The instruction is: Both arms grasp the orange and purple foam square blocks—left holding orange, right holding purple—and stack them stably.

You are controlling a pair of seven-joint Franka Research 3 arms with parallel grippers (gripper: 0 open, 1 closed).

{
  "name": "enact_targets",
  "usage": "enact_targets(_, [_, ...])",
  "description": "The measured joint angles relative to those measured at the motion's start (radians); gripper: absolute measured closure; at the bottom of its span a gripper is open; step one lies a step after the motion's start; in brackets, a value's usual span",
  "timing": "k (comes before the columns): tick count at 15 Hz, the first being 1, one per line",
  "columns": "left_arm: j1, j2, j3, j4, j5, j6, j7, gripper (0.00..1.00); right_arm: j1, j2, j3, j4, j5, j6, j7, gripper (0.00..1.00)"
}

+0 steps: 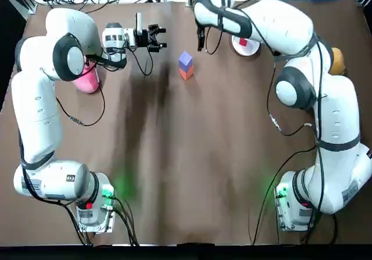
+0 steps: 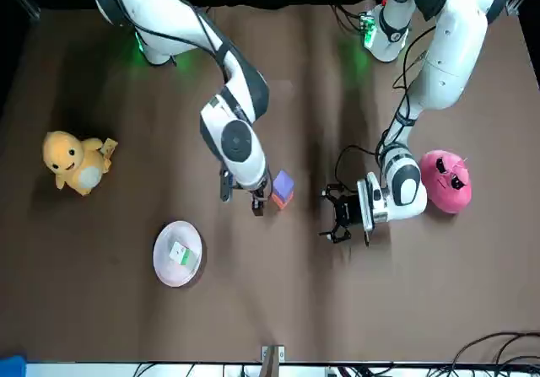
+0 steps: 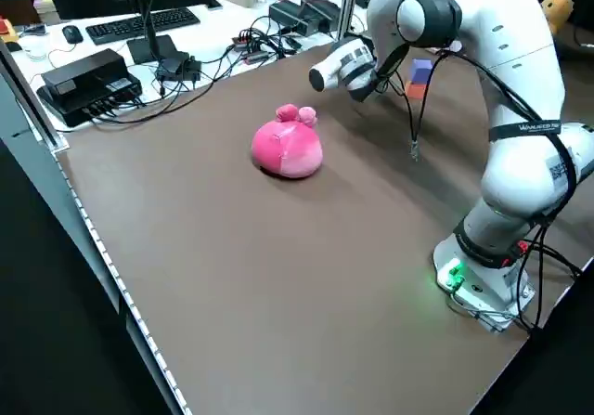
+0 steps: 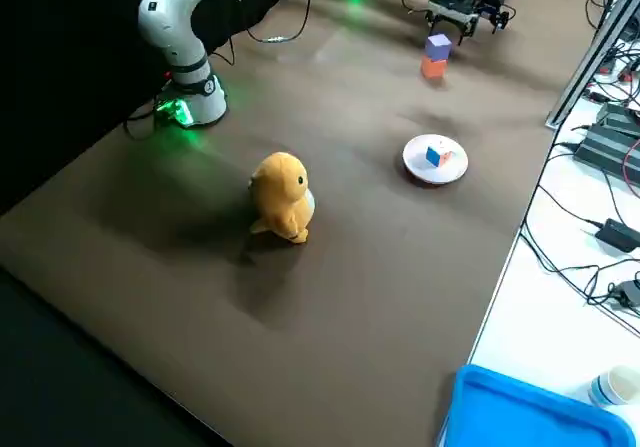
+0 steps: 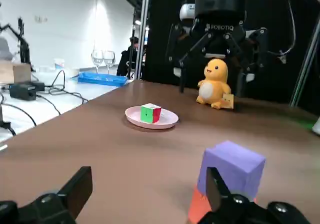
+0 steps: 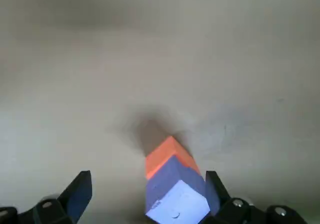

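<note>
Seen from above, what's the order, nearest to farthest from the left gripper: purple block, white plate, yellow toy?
From the left gripper:
1. Purple block, just to its right.
2. White plate, farther right, past the block.
3. Yellow toy, at the far right side.

Bare table (image 1: 186, 155) before 2-block stack (image 1: 185, 66); left gripper (image 1: 159, 38), right gripper (image 2: 241, 200) seemingly close beside

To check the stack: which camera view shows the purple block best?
The left wrist view: the purple block is large and seen side-on, resting on the orange block. The top, front and both side views show it small and far away; the right wrist view looks steeply down on it.
</note>
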State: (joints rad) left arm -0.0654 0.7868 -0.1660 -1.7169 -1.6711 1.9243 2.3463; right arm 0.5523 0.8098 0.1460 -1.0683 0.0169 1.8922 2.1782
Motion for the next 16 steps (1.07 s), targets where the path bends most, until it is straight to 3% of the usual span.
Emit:
enact_targets(3, [0.000, -0.033, -0.001, 0.005, 0.071, 0.000, -0.206, 0.00, -0.062, -0.074, 0.000, 0.013, 0.003, -0.090, -0.201, 0.00])
enact_targets(9, [0.024, -0.135, 0.001, 0.068, 0.379, -0.009, -0.774, 0.00, -0.248, -0.233, 0.000, 0.016, 0.059, -0.312, -0.727, 0.00])
enact_targets(13, [0.045, -0.176, 0.005, 0.117, 0.557, -0.024, -0.899, 0.00, -0.352, -0.298, -0.009, 0.016, 0.056, -0.440, -1.188, 0.00])
enact_targets(14, [0.051, -0.202, 0.008, 0.125, 0.638, -0.024, -0.938, 0.00, -0.442, -0.331, -0.013, 0.016, 0.055, -0.471, -1.444, 0.00])
enact_targets(16, [0.064, -0.238, 0.008, 0.127, 0.712, -0.025, -1.034, 0.00, -0.542, -0.352, -0.014, 0.015, 0.056, -0.494, -1.689, 0.00])
